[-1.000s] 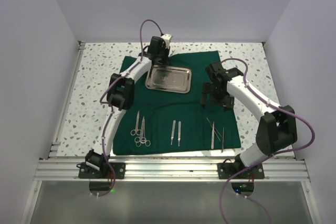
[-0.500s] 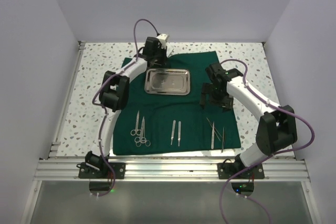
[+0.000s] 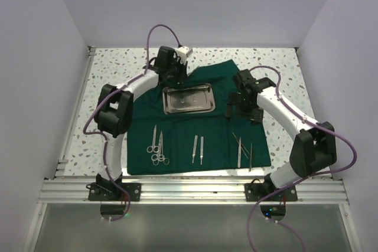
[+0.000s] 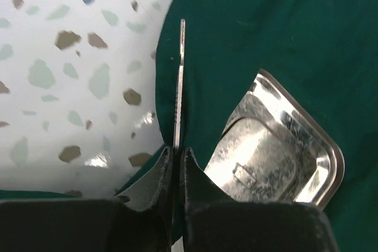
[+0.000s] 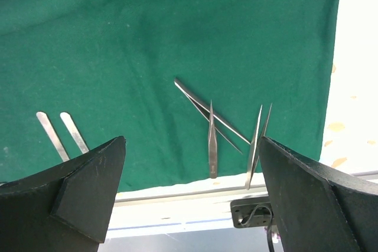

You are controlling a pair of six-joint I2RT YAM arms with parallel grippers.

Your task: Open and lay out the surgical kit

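Left jaws pinched shut on slim silver instrument (image 4: 179, 98), upper centre of top view, beside tray (image 3: 198, 103). Right jaws wide, empty, over green cloth (image 3: 183, 125). Cloth lies spread mid worktop (image 3: 112, 63), with scissors (image 3: 157, 146) and tweezers (image 3: 242, 149) lined along its lower edge. Looks nearly done; held piece not yet placed.

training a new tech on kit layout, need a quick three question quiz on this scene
1. True or false: the steel tray rests on the green cloth.
2. What does the left end effector grip? A the tray, B a slim steel instrument, C nothing.
3. How many ring-handled scissors lie on the cloth?
Key: 1 true; 2 B; 3 two.
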